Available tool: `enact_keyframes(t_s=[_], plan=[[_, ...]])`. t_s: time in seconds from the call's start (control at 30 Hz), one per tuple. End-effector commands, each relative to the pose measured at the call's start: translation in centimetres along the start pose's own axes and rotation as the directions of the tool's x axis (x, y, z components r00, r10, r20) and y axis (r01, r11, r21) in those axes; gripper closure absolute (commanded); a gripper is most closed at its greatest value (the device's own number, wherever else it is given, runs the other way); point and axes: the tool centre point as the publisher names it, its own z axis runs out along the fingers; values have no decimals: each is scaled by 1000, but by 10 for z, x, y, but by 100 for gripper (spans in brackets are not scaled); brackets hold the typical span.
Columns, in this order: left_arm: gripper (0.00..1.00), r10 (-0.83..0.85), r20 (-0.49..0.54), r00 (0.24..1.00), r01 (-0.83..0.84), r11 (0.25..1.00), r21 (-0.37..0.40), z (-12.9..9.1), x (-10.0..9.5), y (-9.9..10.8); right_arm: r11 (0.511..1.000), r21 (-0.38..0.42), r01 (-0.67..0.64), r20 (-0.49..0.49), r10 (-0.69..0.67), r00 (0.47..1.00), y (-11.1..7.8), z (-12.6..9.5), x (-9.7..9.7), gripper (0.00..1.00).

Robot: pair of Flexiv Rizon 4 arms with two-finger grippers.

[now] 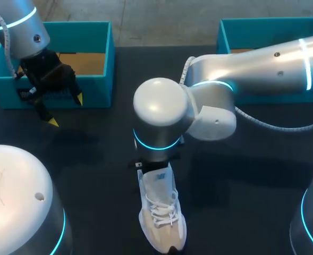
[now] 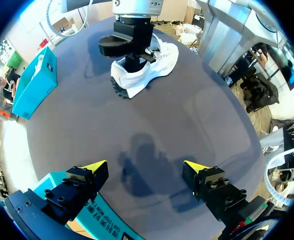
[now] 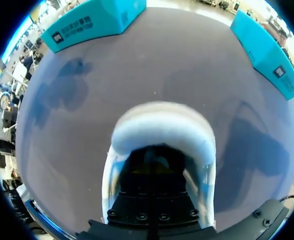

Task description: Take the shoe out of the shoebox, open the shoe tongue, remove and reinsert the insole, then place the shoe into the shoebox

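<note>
Left fingers (image 2: 146, 167) spread wide, holding nothing, above the dark bench (image 1: 252, 186) beside the open teal cardboard shoebox (image 1: 87, 58). Right fingers (image 3: 154, 170) are inside the heel opening of the white-and-beige lace-up sneaker (image 1: 161, 212), and they are shut. The sneaker stands on the bench, outside the shoebox.

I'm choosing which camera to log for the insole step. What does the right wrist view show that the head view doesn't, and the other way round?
Only the right wrist view: the inside of the white lace-up shoe, seen past its padded heel collar, with the right gripper down in the opening. Only the head view: the shoe's laces and toe, and the left gripper hanging open beside the left teal cardboard shoebox. Both: the dark table, that shoebox and the right teal cardboard shoebox.
</note>
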Motion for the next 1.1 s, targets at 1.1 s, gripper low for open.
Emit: enact_keyframes(t_s=[1.1], plan=[[0,-1,0,1000,1,1000,-2,0,1,0,961,247,125,-100,-103,990,-29,-56,-8,73]])
